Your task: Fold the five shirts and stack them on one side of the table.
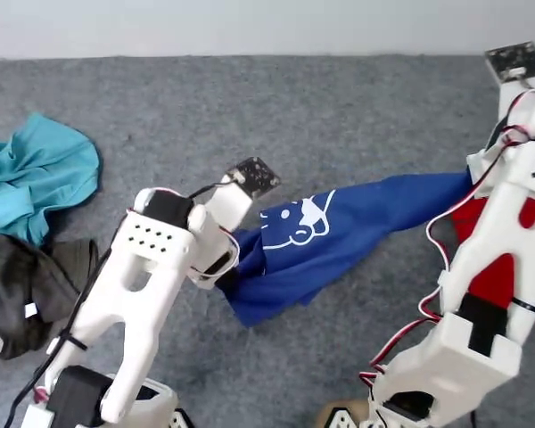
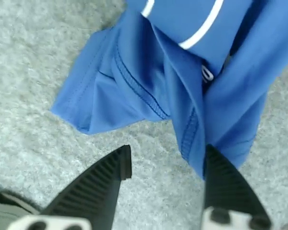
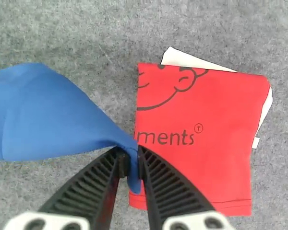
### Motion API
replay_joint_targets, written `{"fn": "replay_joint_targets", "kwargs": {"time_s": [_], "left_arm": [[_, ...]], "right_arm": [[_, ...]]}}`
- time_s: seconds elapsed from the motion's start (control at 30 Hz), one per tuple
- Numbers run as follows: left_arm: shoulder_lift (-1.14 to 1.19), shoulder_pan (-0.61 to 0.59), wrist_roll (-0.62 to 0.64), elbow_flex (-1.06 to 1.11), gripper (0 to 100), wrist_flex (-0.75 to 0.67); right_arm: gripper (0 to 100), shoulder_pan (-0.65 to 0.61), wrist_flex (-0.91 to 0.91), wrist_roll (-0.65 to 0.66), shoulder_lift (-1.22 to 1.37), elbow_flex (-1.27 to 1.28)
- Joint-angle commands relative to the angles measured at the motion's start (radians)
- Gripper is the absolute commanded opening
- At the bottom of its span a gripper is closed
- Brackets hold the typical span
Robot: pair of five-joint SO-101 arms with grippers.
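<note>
The left gripper [image 2: 168,152] hangs released, jaws spread just beside the blue shirt's [image 1: 339,236] near-left hem. Farther right, the right gripper [image 3: 129,162] clenches its other end above the folded red shirt [image 3: 197,143]. The step looks like stretching it flat; next, the left must pinch that hem.

A blue fabric shirt with a white cartoon print [image 1: 339,236] is drawn out in a long band from the centre of the high view toward the right edge. Its right end is bunched to a narrow tip, pinched between the closed fingers of the right gripper [image 3: 129,158]. Its lower left end lies crumpled, hems showing. At the right edge a red shirt with black print [image 3: 197,134] lies folded flat into a rectangle on a folded white shirt [image 3: 182,56], whose edges peek out. At the left edge a teal shirt [image 1: 36,174] lies crumpled. Just below it, touching, is a black shirt [image 1: 27,285] in a heap.
</note>
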Motion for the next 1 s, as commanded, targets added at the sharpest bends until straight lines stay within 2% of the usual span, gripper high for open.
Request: {"fn": "replay_joint_targets", "kwargs": {"time_s": [0.0, 0.17, 0.33, 0.47, 0.6, 0.7, 0.83, 0.97], "left_arm": [[-0.021, -0.005, 0.055, -0.143, 24, 0.052], [-0.021, 0.002, 0.213, -0.289, 24, 0.051], [-0.020, 0.003, 0.304, -0.308, 24, 0.005], [-0.012, 0.077, 0.262, -0.289, 24, 0.072], [-0.012, 0.241, 0.164, -0.154, 24, 0.098], [-0.012, 0.302, 0.152, -0.004, 24, 0.023], [-0.011, 0.305, 0.149, 0.191, 24, -0.118], [-0.011, 0.308, 0.149, 0.286, 24, -0.201]], "right_arm": [[0.9, -0.010, 0.008, 0.005, -0.012, -0.043], [0.9, -0.012, 0.008, 0.003, -0.012, -0.043], [0.9, -0.012, 0.008, 0.003, -0.012, -0.043], [0.9, -0.012, 0.008, 0.005, -0.012, -0.043], [0.9, -0.012, 0.008, 0.005, -0.012, -0.043], [0.9, -0.012, 0.008, 0.006, -0.012, -0.043], [0.9, -0.012, 0.008, 0.008, -0.012, -0.043], [0.9, -0.012, 0.008, 0.005, -0.012, -0.041]]}}
